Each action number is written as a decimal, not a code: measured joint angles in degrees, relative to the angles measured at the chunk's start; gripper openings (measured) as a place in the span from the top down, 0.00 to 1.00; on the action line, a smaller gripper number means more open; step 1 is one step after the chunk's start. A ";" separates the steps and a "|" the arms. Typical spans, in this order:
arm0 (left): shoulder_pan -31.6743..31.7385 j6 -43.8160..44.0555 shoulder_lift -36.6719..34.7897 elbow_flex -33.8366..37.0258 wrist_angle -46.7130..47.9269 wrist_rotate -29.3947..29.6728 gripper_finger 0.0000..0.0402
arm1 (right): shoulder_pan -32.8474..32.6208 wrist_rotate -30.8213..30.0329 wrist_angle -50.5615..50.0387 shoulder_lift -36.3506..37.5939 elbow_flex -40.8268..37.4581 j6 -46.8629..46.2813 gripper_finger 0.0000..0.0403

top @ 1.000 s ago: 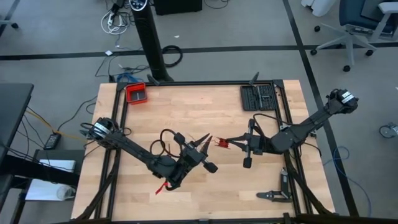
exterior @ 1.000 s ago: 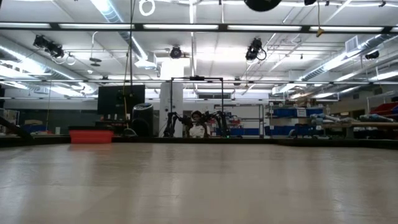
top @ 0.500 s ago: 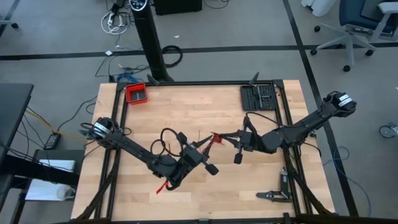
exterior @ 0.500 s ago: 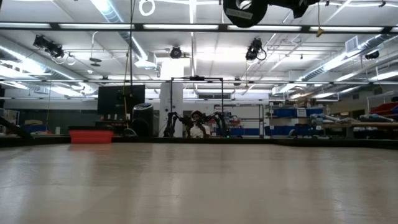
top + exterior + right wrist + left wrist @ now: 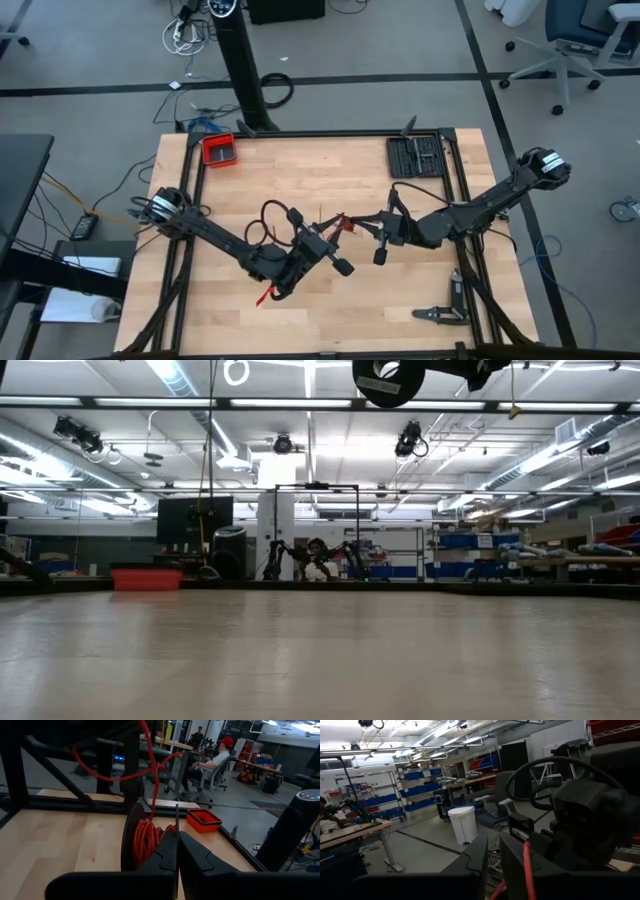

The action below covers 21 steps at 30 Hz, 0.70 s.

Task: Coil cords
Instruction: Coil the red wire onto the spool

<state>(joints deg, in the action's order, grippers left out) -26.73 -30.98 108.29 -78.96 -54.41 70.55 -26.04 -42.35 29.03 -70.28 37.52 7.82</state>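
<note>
The red cord [image 5: 341,223] is seen above the middle of the bench [image 5: 330,170], held clear of its top between the two arms. In the right wrist view it is wound as a tight bundle [image 5: 145,841] with its windings running upright, and loose strands lead away from its upper end. The left pincer [image 5: 333,232] is closed narrowly on the bundle, whose long axis lies along that pincer's fingers. The right pincer [image 5: 352,224] is fully closed just beside the bundle; whether a strand is pinched cannot be told.
</note>
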 joint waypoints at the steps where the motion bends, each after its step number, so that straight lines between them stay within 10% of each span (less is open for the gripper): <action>1: 0.16 0.06 0.00 0.00 -0.02 -0.68 0.88 | -0.02 0.00 -0.08 0.03 0.00 0.35 0.99; 21: 0.25 0.24 0.00 0.00 0.30 -2.80 1.00 | -0.20 -4.06 -1.46 0.13 0.00 1.85 0.99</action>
<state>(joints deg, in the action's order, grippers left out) -26.47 -30.75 108.29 -78.96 -54.11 67.75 -26.24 -46.41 27.58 -70.15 37.52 9.67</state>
